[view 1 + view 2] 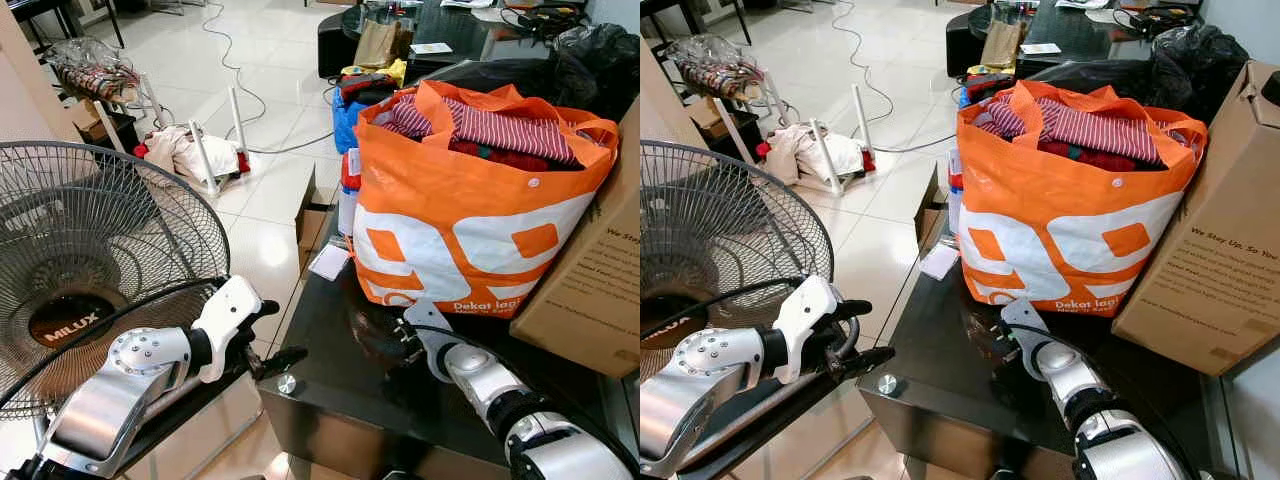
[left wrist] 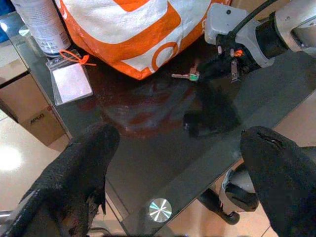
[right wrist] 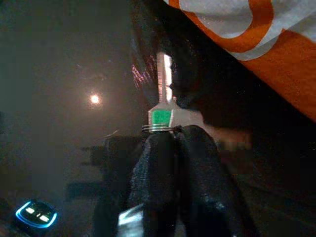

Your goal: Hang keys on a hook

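1 orange bag (image 1: 470, 215), 1 fan (image 1: 90, 260), at least 2 cardboard boxes (image 1: 590, 270), 1 ID badge (image 2: 71, 81) — 2 hands: left hand (image 2: 177, 173), right hand (image 3: 173, 143)

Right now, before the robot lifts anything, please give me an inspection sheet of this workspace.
Surface: dark glass table, glossy, with reflections.
Job's things: keys with a green head are held in the right gripper beside the orange bag; hook: nothing seen.
Clutter: orange bag stuffed with striped clothes, cardboard boxes, badge holder, white canister.
Grippers: right gripper is pinched on the keys' ring end; left gripper is open at the table's edge.
Cables: white cable on the floor.
Surroundings: standing fan, tiled floor, laundry pile.
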Controlling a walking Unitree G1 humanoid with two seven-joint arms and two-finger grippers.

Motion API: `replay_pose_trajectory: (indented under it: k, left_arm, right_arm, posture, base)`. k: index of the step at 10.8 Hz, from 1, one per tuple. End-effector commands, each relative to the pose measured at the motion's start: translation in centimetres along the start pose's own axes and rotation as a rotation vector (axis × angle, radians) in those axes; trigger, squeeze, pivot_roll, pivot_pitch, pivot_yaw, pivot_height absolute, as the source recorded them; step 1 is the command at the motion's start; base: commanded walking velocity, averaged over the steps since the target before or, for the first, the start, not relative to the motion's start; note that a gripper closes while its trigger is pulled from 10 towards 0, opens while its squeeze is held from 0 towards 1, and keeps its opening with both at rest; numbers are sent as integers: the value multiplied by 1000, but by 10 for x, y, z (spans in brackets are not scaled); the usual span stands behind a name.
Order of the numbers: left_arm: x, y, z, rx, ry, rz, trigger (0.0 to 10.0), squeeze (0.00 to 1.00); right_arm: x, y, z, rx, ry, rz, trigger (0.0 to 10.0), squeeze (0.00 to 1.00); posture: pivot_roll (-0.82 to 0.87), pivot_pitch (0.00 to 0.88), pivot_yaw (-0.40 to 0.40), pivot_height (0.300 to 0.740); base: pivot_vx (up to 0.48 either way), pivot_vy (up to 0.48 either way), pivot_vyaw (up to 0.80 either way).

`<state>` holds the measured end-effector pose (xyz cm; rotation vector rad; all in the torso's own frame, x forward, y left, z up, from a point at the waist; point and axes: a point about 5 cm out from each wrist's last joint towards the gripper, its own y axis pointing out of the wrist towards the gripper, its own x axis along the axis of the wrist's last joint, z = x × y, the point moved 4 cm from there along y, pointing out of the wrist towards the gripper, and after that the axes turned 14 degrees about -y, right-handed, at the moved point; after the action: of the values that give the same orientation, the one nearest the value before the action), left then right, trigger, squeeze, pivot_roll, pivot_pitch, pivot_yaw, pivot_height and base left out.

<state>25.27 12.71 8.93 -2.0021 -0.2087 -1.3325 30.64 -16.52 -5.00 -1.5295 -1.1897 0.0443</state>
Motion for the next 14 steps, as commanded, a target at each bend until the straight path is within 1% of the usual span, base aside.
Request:
replay_pose_trajectory:
  k: [1, 3, 4, 5, 7, 8, 10, 11, 12, 13, 14]
  left_arm:
    - [7, 0, -2, -5, 25, -10, 10000, 0]
    - [8, 1, -2, -7, 28, -13, 10000, 0]
    - [9, 1, -1, -5, 29, -14, 10000, 0]
    - [9, 1, 0, -2, 30, -14, 10000, 0]
    - [10, 2, 0, 3, 31, -18, 10000, 0]
    - [10, 3, 0, 4, 30, -22, 10000, 0]
    - [11, 5, 0, 1, 30, -28, 10000, 0]
    - [11, 7, -1, -4, 29, -30, 10000, 0]
    - [12, 9, -1, -7, 29, -31, 10000, 0]
    - [12, 9, -1, -7, 30, -30, 10000, 0]
    - [12, 7, 0, -3, 31, -28, 10000, 0]
  right_arm:
    - [1, 0, -2, -8, 10, -2, 0, 0]
    - [0, 0, -4, -12, 10, -1, 0, 0]
    - [-3, -1, -7, -15, -8, 1, 0, 0]
    - [-6, -3, -12, -16, -20, 2, 0, 0]
    - [-20, -10, -25, -26, -29, 5, 0, 0]
    - [-32, -18, -33, -30, -24, -2, 0, 0]
    - [-48, -33, -34, 12, -49, -34, 0, 0]
    - [-38, -36, -34, -22, 28, -103, 4667, 0]
    - [-30, -35, -30, -32, 131, -137, 10000, 133]
    - [-16, -31, -21, -45, 207, -177, 10000, 1000]
    - [-2, -26, -16, -86, 305, -204, 10000, 1000]
  posture:
    - [4, 0, 47, 740]
    - [4, 0, 48, 740]
    - [4, 0, 47, 740]
    - [5, 0, 46, 740]
    - [3, 0, 44, 740]
    - [-1, 0, 42, 740]
    - [-9, 0, 43, 740]
    - [-19, 0, 47, 740]
    - [-17, 0, 48, 740]
    - [-15, 0, 48, 740]
    - [-11, 0, 47, 740]
  base:
    - [0, 0, 0]
    - [0, 0, 0]
    - [0, 0, 0]
    - [0, 0, 0]
    - [0, 0, 0]
    - [0, 0, 0]
    - [0, 0, 0]
    - [0, 0, 0]
    - [0, 0, 0]
    - [0, 0, 0]
    - [0, 0, 0]
